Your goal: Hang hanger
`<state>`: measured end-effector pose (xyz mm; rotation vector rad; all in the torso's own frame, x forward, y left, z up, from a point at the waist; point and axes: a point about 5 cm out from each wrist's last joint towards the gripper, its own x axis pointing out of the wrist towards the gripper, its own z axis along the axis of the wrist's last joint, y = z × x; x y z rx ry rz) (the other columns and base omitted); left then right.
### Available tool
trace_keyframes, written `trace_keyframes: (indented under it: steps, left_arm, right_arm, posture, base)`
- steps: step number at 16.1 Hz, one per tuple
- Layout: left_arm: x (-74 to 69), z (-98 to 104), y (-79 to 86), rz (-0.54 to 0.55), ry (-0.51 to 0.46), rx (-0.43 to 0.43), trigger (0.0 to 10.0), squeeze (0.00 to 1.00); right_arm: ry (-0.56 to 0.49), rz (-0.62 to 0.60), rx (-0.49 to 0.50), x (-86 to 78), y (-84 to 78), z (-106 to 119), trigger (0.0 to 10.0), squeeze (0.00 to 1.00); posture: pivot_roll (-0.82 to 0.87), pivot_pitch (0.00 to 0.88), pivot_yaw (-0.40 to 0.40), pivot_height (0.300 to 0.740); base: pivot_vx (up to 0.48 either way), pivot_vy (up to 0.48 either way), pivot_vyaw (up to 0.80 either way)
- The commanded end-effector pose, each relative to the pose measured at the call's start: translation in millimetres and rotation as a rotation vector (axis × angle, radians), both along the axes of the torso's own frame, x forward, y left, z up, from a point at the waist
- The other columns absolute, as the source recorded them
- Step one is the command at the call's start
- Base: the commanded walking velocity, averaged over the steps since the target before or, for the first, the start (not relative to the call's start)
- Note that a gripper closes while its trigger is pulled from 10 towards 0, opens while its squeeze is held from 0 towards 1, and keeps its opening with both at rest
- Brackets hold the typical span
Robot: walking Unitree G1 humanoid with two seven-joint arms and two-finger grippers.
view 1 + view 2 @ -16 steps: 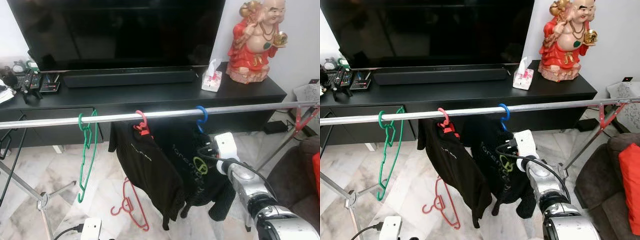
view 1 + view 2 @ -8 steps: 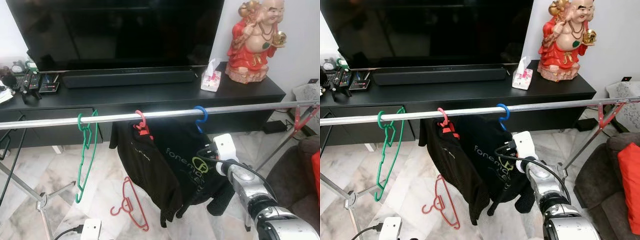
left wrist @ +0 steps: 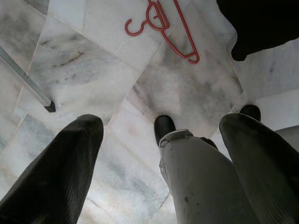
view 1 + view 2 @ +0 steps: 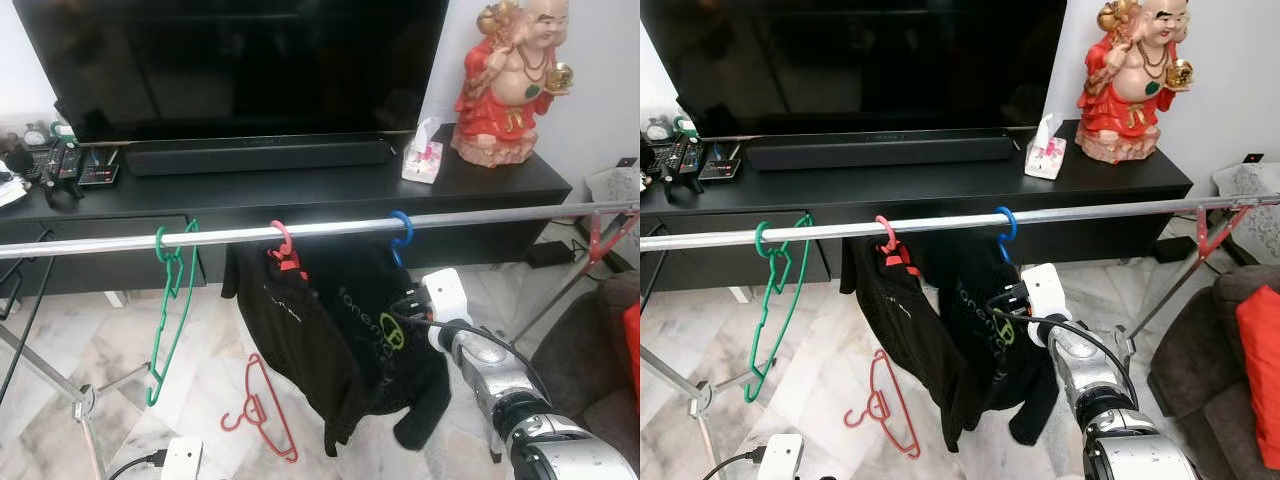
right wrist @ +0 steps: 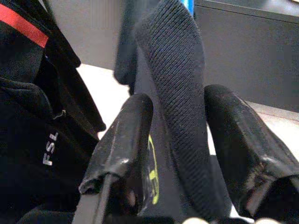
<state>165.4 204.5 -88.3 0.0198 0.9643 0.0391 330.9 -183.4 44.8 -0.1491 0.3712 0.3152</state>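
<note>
Right end effector (image 5: 175, 154) is up just below the rail (image 4: 480, 217), fingers (image 5: 124, 140) open around a fold of the black shirt (image 4: 370, 330) hanging from the blue hanger (image 4: 402, 233). Blue hanger's hook is on the rail, directly above and slightly left of the end effector. Second black shirt (image 4: 285, 320) hangs on the pink-red hanger (image 4: 283, 243) just to the left, touching the first. Empty green hanger (image 4: 170, 300) hangs further left on the same rail. Spare red hanger (image 4: 262, 408) lies on the marble floor (image 4: 60, 370) under the shirts. Left end effector (image 3: 161, 154) hangs low, pointing at the floor, fingers spread wide, holding nothing. TV table (image 4: 300, 185) sits behind the rail.
</note>
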Motion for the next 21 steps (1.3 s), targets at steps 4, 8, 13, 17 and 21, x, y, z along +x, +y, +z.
trace_keyframes:
  steps: [4, 8, 13, 17, 21]
  left_arm:
    - [-6.1, -2.8, 0.0, -0.012, 0.026, 0.006, 10.0, 0.0]
    - [-5.7, -2.5, 0.8, -0.012, 0.026, 0.008, 10.0, 0.0]
    - [-4.9, -2.3, 0.0, -0.019, 0.026, 0.009, 10.0, 0.0]
    - [-4.1, -2.1, -0.6, -0.025, 0.025, 0.011, 10.0, 0.0]
    - [-4.8, -2.5, -1.1, -0.031, 0.027, 0.011, 10.0, 0.0]
  right_arm:
    - [0.015, 0.001, 0.01, -4.3, 1.8, -5.7, 0.0, 0.0]
    - [0.025, -0.01, 0.005, -5.6, 1.1, -7.8, 0.0, 0.0]
    - [0.021, -0.019, 0.01, -7.3, 3.2, -9.9, 0.0, 0.0]
    - [-0.087, -0.097, 0.039, 0.1, 1.8, 3.2, 0.0, 0.0]
    - [-0.135, -0.141, 0.072, -2.8, 1.9, 3.4, 10.0, 0.0]
  posture:
    - [-0.08, 0.0, -0.033, 0.74]
    - [-0.08, 0.0, -0.032, 0.74]
    - [-0.08, 0.0, -0.03, 0.74]
    - [-0.09, 0.0, -0.026, 0.74]
    - [-0.08, 0.0, -0.028, 0.74]
  base:
    - [0.0, 0.0, 0.0]
    - [0.0, 0.0, 0.0]
    - [0.0, 0.0, 0.0]
    - [0.0, 0.0, 0.0]
    - [0.0, 0.0, 0.0]
